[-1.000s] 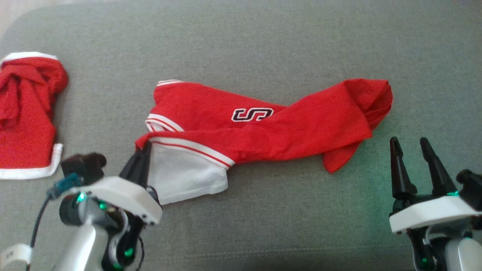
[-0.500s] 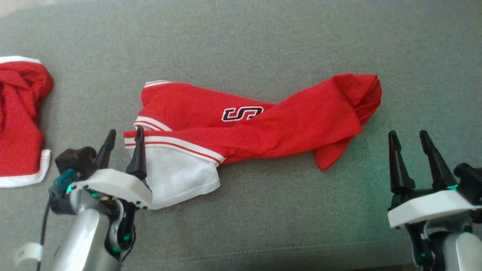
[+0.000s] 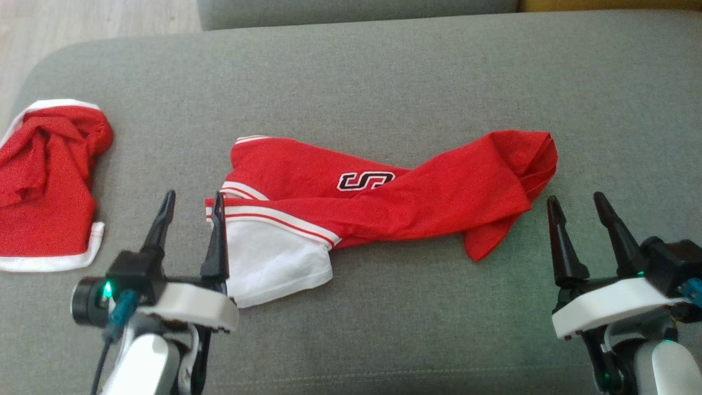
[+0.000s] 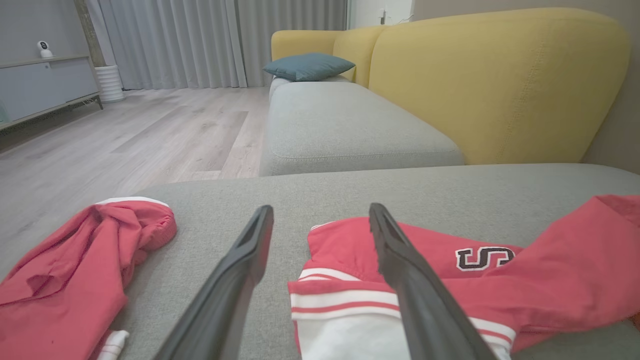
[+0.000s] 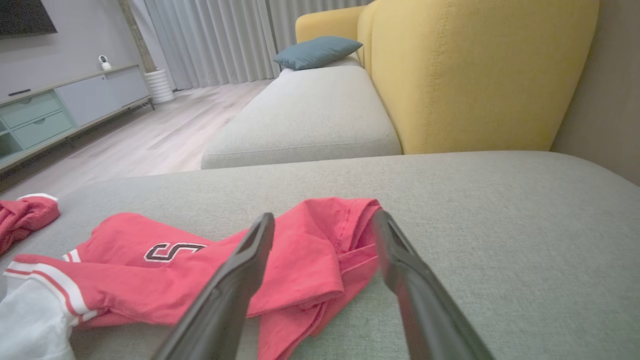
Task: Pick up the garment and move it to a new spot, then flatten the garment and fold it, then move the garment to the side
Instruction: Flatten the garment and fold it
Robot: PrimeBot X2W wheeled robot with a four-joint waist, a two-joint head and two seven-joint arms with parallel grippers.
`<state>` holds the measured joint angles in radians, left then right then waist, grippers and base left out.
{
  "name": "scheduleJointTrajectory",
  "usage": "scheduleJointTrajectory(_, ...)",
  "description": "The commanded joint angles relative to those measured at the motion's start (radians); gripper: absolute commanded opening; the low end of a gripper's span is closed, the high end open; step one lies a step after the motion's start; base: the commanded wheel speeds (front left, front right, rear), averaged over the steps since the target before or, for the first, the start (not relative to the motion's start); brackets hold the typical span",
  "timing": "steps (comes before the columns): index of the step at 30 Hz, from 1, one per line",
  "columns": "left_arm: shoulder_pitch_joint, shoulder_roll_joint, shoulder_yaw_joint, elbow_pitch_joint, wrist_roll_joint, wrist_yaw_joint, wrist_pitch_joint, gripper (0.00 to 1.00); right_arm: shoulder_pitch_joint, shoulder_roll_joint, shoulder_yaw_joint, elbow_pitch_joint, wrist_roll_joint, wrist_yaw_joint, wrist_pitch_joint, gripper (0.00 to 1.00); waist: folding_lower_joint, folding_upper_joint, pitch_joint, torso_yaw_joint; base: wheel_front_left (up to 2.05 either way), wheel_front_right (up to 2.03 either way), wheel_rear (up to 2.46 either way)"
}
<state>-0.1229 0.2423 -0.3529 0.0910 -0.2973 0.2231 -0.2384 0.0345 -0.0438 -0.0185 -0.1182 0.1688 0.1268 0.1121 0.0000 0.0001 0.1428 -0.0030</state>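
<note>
Item: red garment (image 3: 384, 203) with white striped trim, lay crumpled lengthwise at the middle of the grey sofa cushion (image 3: 384, 82). Left pincer (image 3: 194, 195): jaws spread, empty, at the garment's striped end. Right pincer (image 3: 575, 197): jaws spread, empty, near its opposite end. Second red garment (image 3: 46, 186): cushion's left edge.

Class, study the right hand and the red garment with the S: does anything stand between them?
Nothing visible does. Only bare grey cushion separates the open right hand from the garment, whose near end lies just ahead of the fingers.
</note>
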Motion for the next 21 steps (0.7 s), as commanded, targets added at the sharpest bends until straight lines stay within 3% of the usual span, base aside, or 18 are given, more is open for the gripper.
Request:
scheduleJointTrajectory(1,-0.011,0.025,0.024,-0.049,0.012,0.012,-0.004,1.0,-0.011,-0.006,0.029,-0.043,-0.011,0.004,0.007,1.0,0.0,-0.0001,-0.01,0.006,0.0,0.0,0.0)
scheduleJointTrajectory(13,0.032,0.03,0.011,-0.117,0.012,0.037,0.025,1.0,0.0,-0.006,0.039,-0.048,-0.032,0.004,0.035,1.0,0.0,-0.0001,-0.017,0.018,0.0,0.0,0.0)
scheduleJointTrajectory(21,0.016,0.026,0.0,-0.126,0.011,0.036,0.025,1.0,0.007,-0.012,0.069,0.04,-0.048,0.004,0.093,1.0,0.0,-0.0001,0.01,0.024,0.0,0.0,0.0)
